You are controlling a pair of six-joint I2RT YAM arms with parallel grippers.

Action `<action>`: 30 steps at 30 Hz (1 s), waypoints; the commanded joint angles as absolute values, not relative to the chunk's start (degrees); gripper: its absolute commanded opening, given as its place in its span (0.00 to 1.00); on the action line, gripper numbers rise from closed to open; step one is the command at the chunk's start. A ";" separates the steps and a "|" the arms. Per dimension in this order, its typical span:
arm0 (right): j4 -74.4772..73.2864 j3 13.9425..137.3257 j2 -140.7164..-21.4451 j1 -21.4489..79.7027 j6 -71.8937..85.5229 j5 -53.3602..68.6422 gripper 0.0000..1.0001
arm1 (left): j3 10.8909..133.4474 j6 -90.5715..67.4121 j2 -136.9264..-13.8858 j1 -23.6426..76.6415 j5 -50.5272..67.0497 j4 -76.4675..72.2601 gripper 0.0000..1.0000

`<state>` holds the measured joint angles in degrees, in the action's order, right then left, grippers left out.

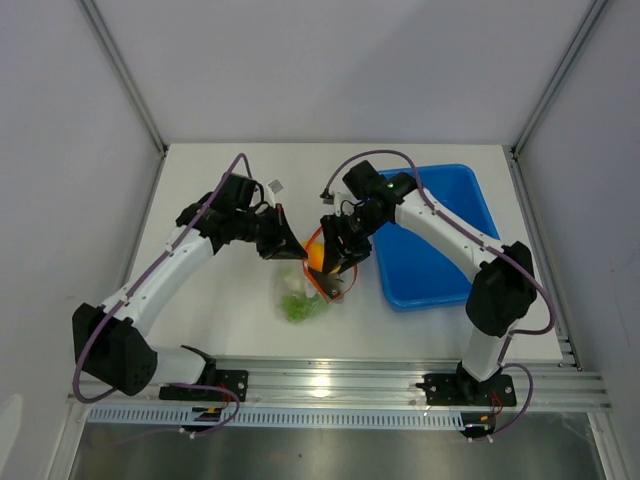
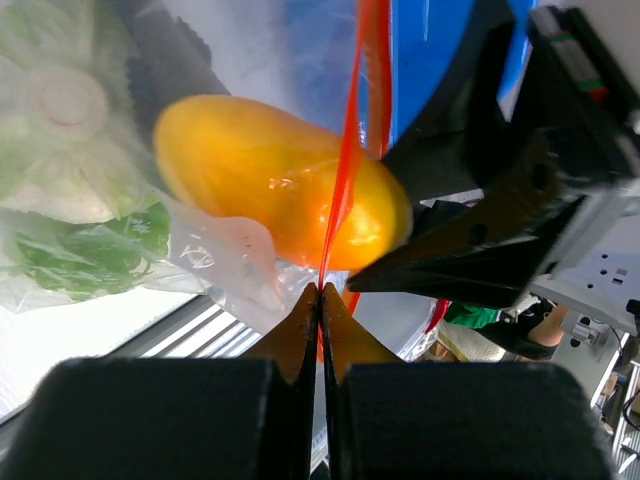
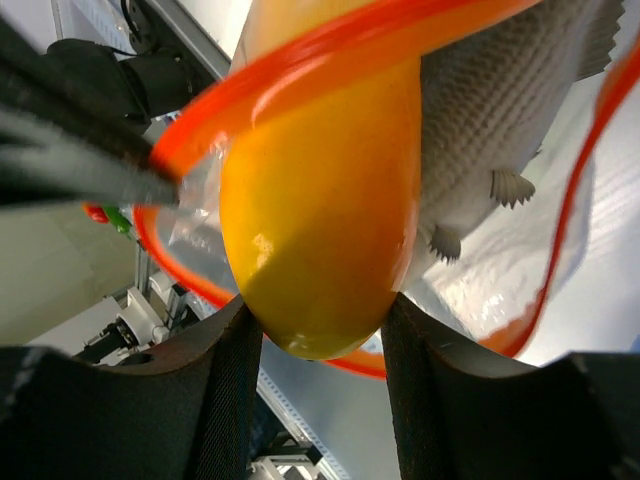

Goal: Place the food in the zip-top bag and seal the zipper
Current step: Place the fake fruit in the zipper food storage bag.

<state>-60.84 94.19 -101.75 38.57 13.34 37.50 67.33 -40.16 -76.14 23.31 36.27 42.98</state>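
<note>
Black fingers (image 3: 225, 390) of the right gripper (image 3: 318, 312) fill the bottom of the right wrist view, clamped on the lower end of the yellow piece (image 3: 320, 190). That piece stands in the open mouth of the bag (image 3: 520, 270), with the zipper (image 3: 330, 45) looping around it. Just beside it, touching its side, lies the grey fish (image 3: 500, 100), inside the same loop.

From the left wrist view, the left gripper (image 2: 320, 300) has its jaws pressed together on the zipper – the thin red strip runs straight up from between the tips and across the yellow piece. Green pieces (image 2: 90, 255) and a white piece (image 2: 62, 100) sit behind the crinkled plastic on the left of that view, inside the bag.

Seen from above, both grippers meet at the bag's mouth near the middle of the table (image 1: 215, 310), the left one on its left side, the right one on its right. The bag hangs toward the near edge, with green showing at its bottom – the blue tray (image 1: 430, 270) lies just beside it on the right.
</note>
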 commanded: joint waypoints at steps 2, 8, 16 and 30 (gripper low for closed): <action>-62.32 98.96 -104.94 40.69 14.06 37.00 0.08 | 69.52 -40.96 -73.48 22.85 37.35 42.98 0.01; -62.31 100.63 -106.53 41.57 13.89 36.83 0.28 | 69.52 -40.87 -72.86 22.76 36.91 43.51 0.01; -62.66 100.11 -105.21 41.57 13.45 37.00 0.63 | 69.78 -40.87 -72.86 22.76 36.65 43.77 0.01; -63.72 102.04 -101.69 40.61 13.53 34.98 0.78 | 69.17 -40.61 -72.16 22.85 36.12 43.95 0.01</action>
